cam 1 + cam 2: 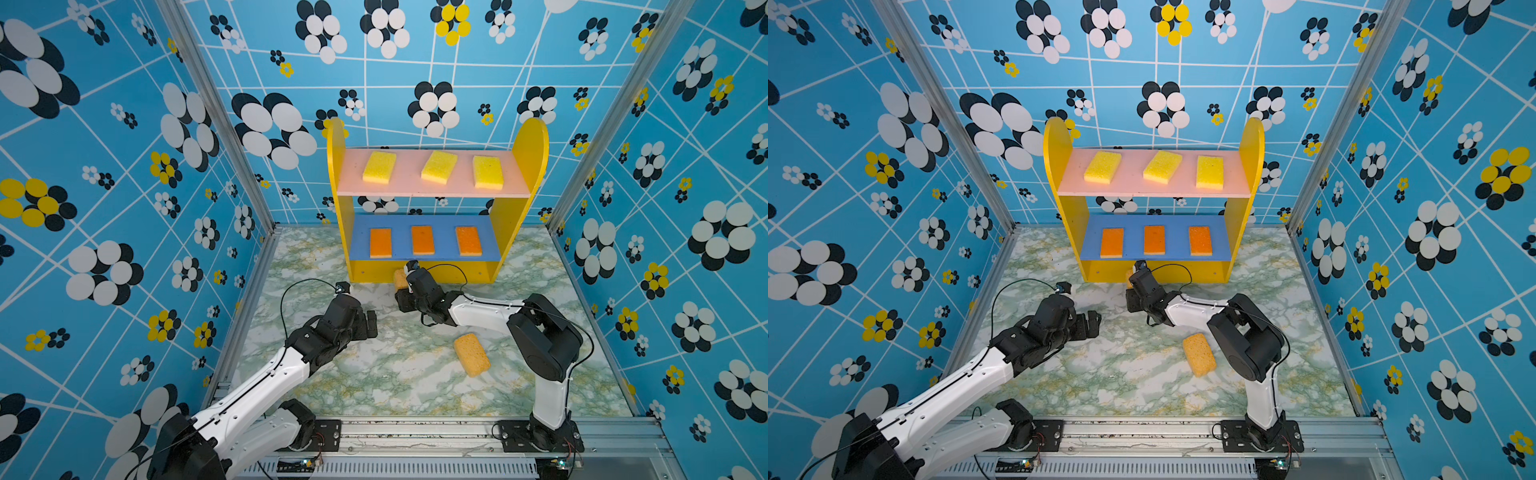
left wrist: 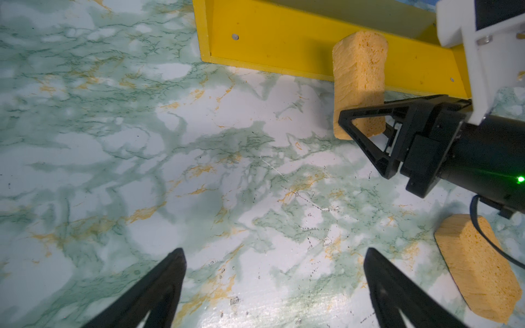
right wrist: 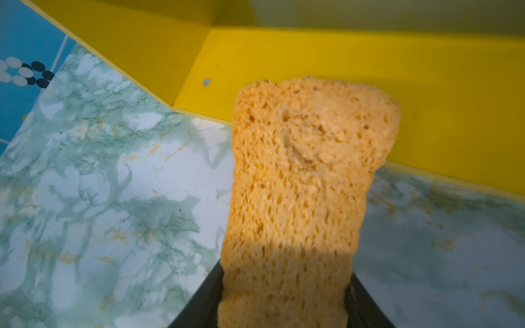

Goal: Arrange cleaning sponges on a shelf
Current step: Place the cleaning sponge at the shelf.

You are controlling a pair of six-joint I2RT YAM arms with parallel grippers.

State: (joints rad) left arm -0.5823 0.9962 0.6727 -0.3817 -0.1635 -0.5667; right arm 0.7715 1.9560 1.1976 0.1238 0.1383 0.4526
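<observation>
Marble-patterned table (image 1: pixel 374 374) in both top views, with the shelf (image 1: pixel 536 145) at its 12 o'clock edge. Three yellow sponges (image 1: pixel 379 167) lie on the pink board, three orange sponges (image 1: pixel 423 240) on the blue board, long axes front to back. A tan sponge (image 1: pixel 471 354) lies flat on the table, long axis running 11 to 5 o'clock. The right gripper (image 1: pixel 401 286) sits at the shelf's base front, a second tan sponge (image 1: pixel 1129 277) just showing beside it

Left wrist view: the left gripper (image 2: pixel 274 265) is spread wide over bare table; the right gripper (image 2: pixel 362 129) pinches the held sponge (image 2: pixel 359 73), which stands upright before the yellow front

Right wrist view: the held sponge (image 3: pixel 306 170) extends lengthwise from the jaws toward the shelf (image 3: pixel 426 113)
</observation>
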